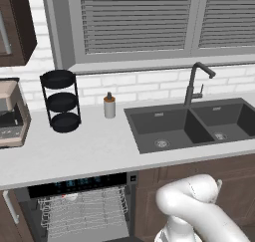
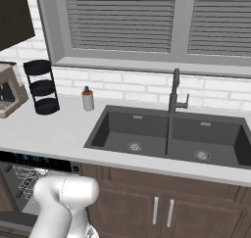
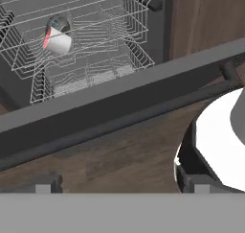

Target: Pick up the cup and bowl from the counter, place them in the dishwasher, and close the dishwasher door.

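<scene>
The long light grey-white tabletop (image 1: 74,151) runs under the shuttered window and carries a dark inset double sink (image 1: 191,124) with a dark tall faucet (image 1: 195,81). Below it, the built-in dishwasher (image 1: 79,183) with a black control strip stands open, its white wire rack (image 3: 81,40) pulled out. In the hand view, the flat dark grey dishwasher door (image 3: 119,107) with its bar handle hangs lowered just in front of the rack. A black three-tier round rack (image 1: 61,100) stands near the wall, beside a small bottle with a dark cap (image 1: 109,105). The small white cup with a red inside (image 3: 56,39) lies on its side in the wire rack, touching the grey bowl (image 3: 60,23) behind it. The dark fingers (image 3: 45,185) stand wide apart, holding nothing.
</scene>
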